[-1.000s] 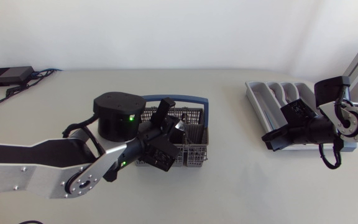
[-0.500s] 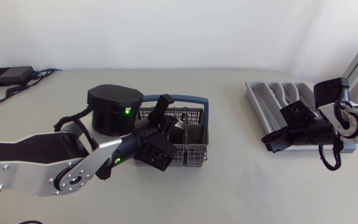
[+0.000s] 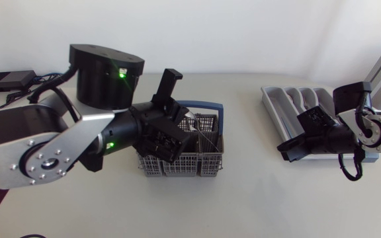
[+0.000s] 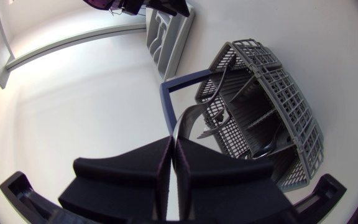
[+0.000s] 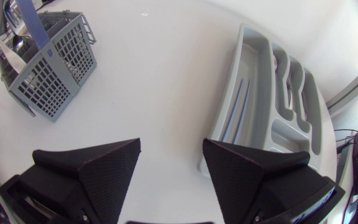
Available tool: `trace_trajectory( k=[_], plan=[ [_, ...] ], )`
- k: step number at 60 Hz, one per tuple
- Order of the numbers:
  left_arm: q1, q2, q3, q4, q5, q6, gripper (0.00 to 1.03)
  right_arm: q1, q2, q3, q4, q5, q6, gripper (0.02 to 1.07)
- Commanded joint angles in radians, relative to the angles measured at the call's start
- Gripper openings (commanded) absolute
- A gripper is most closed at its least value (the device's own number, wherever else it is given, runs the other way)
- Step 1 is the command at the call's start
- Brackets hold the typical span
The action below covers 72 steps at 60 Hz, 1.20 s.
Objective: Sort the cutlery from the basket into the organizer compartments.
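The pale, smooth desk [image 3: 256,198] carries everything here. The big silver-grey left arm with black joints [image 3: 38,145] comes in over it and ends above the basket, and its left fingers [image 4: 123,174] are pressed together on a slim silver metal cutlery piece. The smaller right arm [image 3: 369,125] sits at the organizer, and its right fingers [image 5: 98,168] are spread wide apart with only bare desk between them. The grey plastic mesh basket with a blue handle [image 3: 177,165] lies just under and ahead of the left fingers and well away from the right fingers. More silver cutlery [image 4: 263,146] stands in its compartments. The grey plastic organizer tray with several long compartments [image 5: 253,93] lies just ahead of the right fingers and off to one side, close by but not touching them. Slim pieces lie in its long outer compartment, and darker pieces in the ones further from the fingers. A small flat black box with cables [image 3: 6,80] rests at the desk's far corner, well away from both pairs of fingers. The slim silver cutlery piece [image 4: 180,127] runs out from between the left fingers towards the basket's blue handle, its far end still down inside the basket. Its working end cannot be made out.
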Motion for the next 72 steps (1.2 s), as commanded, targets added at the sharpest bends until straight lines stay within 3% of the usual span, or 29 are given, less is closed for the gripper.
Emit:
trace_trajectory(
  k=[1,25,39,48,72],
  plan=[
    [0.008,-0.044,0.05,-0.013,0.006,-0.011,0.03,0.012,-0.015,-0.03,0.001,0.003,-0.006,0.75],
    [0.016,-0.215,0.088,-0.185,-0.021,-0.031,0.03,0.026,-0.055,-0.034,-0.023,0.006,-0.006,0.75],
    [0.0,-0.201,0.222,-0.476,-0.026,-0.31,0.03,0.058,-0.164,-0.063,-0.039,-0.012,-0.012,0.75],
    [-0.031,-0.139,0.306,-0.607,-0.009,-0.485,0.03,0.074,-0.256,-0.086,-0.062,-0.023,-0.019,0.78],
    [-0.066,0.101,0.483,-0.725,0.084,-0.869,0.03,0.081,-0.515,-0.169,-0.123,-0.072,-0.088,0.78]
  ],
)
